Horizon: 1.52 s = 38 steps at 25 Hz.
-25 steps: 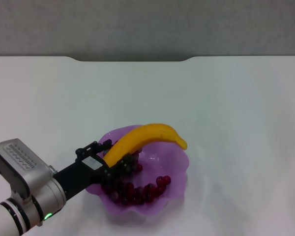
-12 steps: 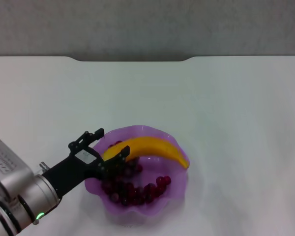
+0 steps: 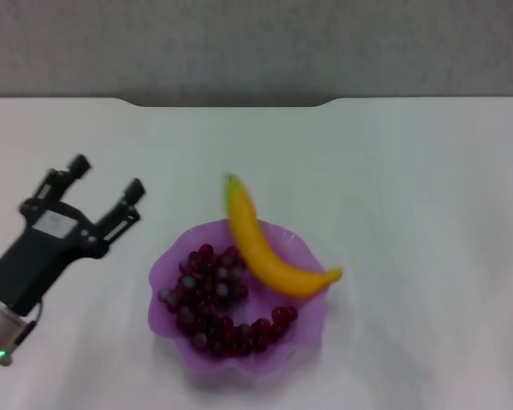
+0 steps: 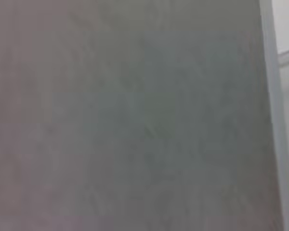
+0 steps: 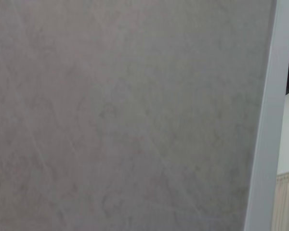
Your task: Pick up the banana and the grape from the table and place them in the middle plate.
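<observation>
The purple scalloped middle plate [image 3: 167, 266] sits on the white table [image 3: 410, 188] at centre front. The dark red grape bunch [image 3: 218, 307] lies inside it. The yellow banana [image 3: 261, 248] rests across the plate's far right rim, its dark tip pointing away past the rim, its other end over the right edge. My left gripper [image 3: 104, 179] is open and empty, raised to the left of the plate and apart from it. The right gripper is out of view. Both wrist views show mostly a grey wall.
A dark notch [image 3: 227, 102] cuts the table's far edge. A grey wall stands behind the table.
My left gripper let go of the banana, opened and pulled back up and to the left. The banana swung and settled across the plate's far right rim.
</observation>
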{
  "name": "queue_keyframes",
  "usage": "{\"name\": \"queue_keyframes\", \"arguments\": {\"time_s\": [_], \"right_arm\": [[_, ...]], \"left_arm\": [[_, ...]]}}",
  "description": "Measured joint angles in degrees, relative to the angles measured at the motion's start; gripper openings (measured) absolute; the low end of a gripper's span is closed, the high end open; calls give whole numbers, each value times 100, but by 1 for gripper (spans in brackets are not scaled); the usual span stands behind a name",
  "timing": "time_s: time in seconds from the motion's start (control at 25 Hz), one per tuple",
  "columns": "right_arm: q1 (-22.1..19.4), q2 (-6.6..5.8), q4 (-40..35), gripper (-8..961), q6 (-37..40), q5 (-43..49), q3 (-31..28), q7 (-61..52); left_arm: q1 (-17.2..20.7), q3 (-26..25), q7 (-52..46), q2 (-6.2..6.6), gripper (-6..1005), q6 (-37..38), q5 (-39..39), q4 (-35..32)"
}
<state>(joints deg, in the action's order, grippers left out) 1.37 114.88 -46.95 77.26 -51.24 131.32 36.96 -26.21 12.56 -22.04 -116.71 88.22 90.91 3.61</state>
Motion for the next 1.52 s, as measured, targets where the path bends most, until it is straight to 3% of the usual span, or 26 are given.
{"name": "queue_keyframes", "arguments": {"time_s": [0.68, 0.88, 1.2, 1.52], "right_arm": [[246, 5, 286, 22, -13, 8, 13, -420], [293, -2, 438, 22, -13, 17, 17, -624], [476, 1, 650, 22, -347, -205, 0, -650], [625, -27, 697, 22, -1148, -330, -133, -1218]], "left_arm": [[553, 1, 1032, -21, 853, 474, -2003, -77], [689, 1, 1033, -11, 692, 266, -2430, -64], [750, -8, 1080, 3, 469, -872, -2819, -108], [987, -8, 625, -3, 212, -810, -3286, -100]]}}
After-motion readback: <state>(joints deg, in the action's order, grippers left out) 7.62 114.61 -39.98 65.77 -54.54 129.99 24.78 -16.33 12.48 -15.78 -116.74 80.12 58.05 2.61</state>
